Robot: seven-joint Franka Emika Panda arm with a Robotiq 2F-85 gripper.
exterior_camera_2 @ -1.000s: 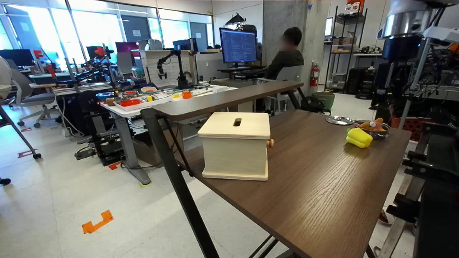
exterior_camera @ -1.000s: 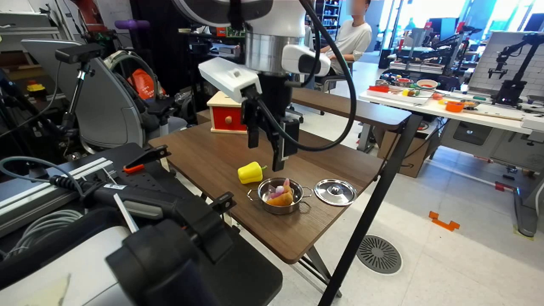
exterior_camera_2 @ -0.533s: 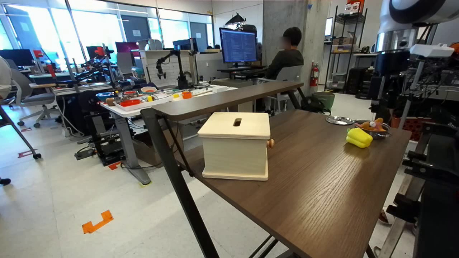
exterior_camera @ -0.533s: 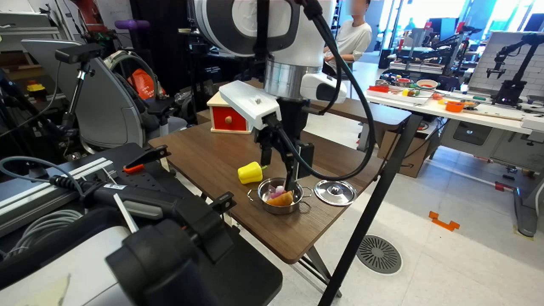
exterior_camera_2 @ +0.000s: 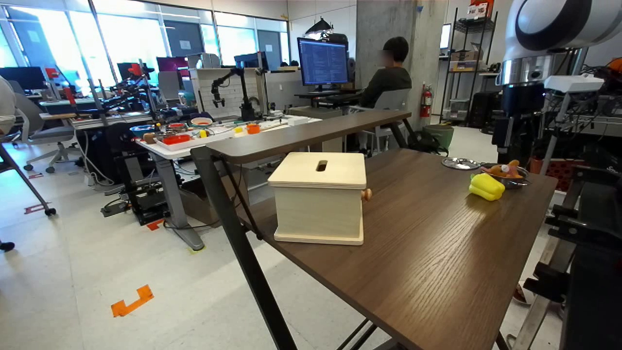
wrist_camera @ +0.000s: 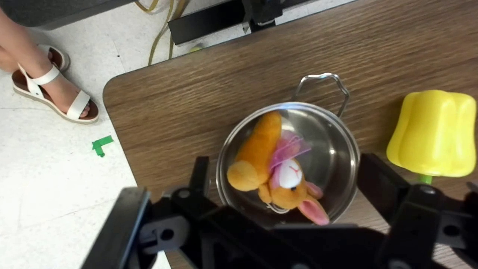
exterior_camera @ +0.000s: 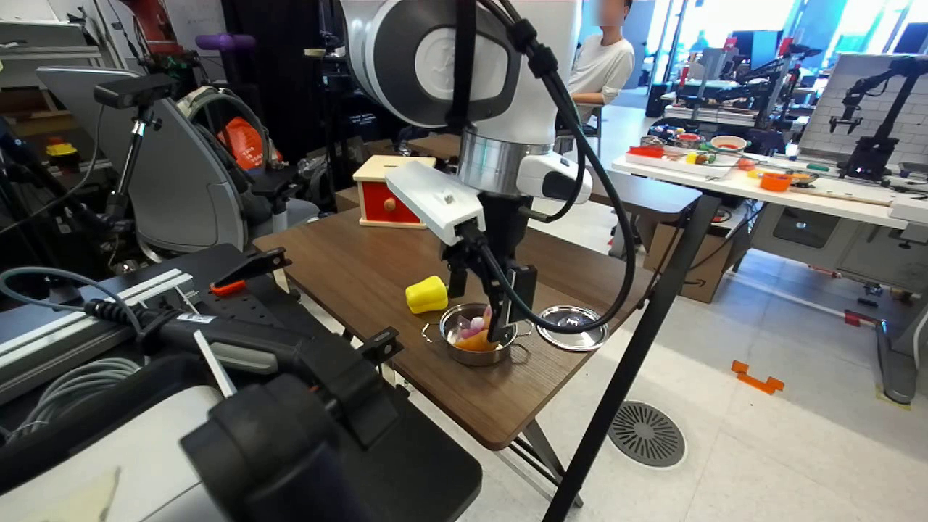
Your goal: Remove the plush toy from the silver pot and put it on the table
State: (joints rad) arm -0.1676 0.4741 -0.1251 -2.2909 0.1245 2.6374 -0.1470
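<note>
The black two-fingered gripper (wrist_camera: pixel 285 170) stands wide at the small, round, shiny silver pot (wrist_camera: pixel 328 157), its fingers (wrist_camera: pixel 379 181) to either side of the mouth in the wrist view; whether a tip touches the rim, I cannot tell. Inside the pot lies the small brown-orange plush toy (wrist_camera: pixel 261 160), a long-eared figure on its side, with a white muzzle, pink inner ears and a sheer pink ribbon. Near the pot sits a glossy yellow pepper-shaped object (wrist_camera: pixel 433 134) with a green stem, and just beside the pot, in both exterior views, lies a flat, round silver lid (exterior_camera_2: pixel 459 164). Pot, yellow object and lid rest on the dark brown rectangular wooden table (exterior_camera_2: pixel 427 233). Well apart from them on the same table stands a pale wooden box (exterior_camera: pixel 373 199) with a red drawer front. On the pale floor (wrist_camera: pixel 56 168) past the table's edge is a sandalled foot (wrist_camera: pixel 61 91).
</note>
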